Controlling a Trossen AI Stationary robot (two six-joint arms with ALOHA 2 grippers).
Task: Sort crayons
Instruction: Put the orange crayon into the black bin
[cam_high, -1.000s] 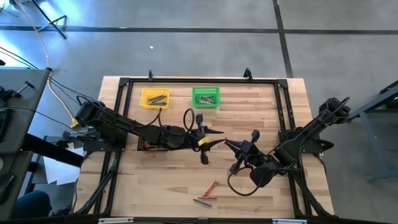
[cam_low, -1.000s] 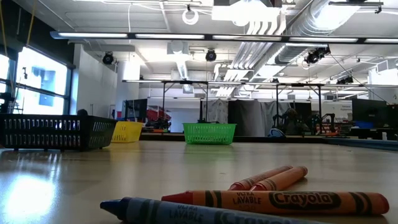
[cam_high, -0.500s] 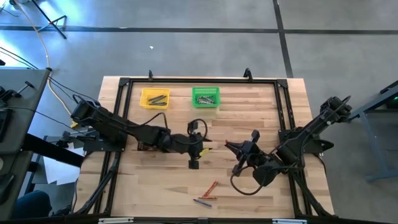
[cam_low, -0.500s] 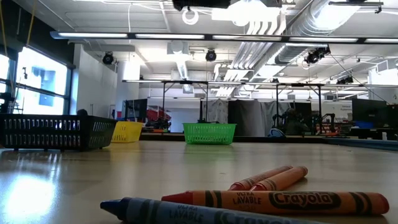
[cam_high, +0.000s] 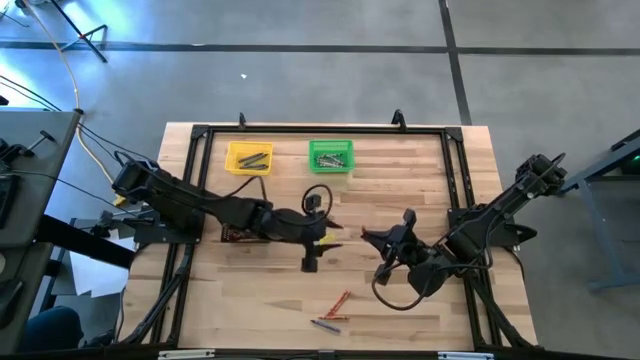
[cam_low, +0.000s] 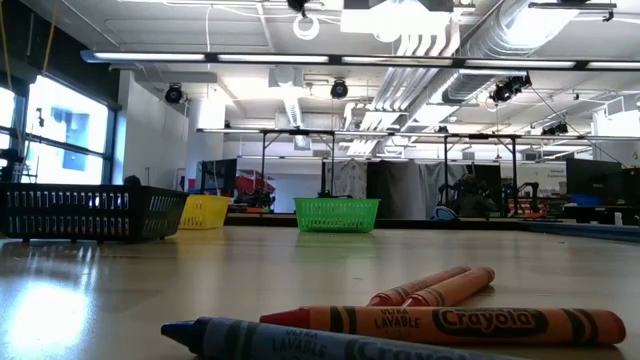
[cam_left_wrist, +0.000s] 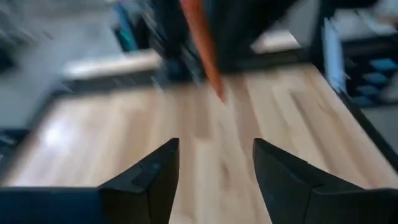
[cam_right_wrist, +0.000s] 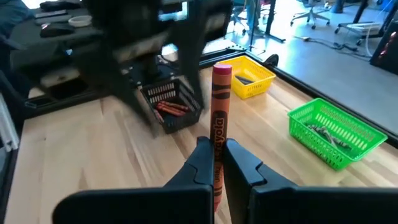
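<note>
One orange crayon pinched upright in my right gripper mid-table; left gripper fingers spread wide, holding nothing. Loose crayons lie near table's front edge.

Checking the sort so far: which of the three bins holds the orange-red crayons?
The black mesh bin: orange-red crayons lie inside. The yellow bin and green bin hold only grey or dark ones.
</note>
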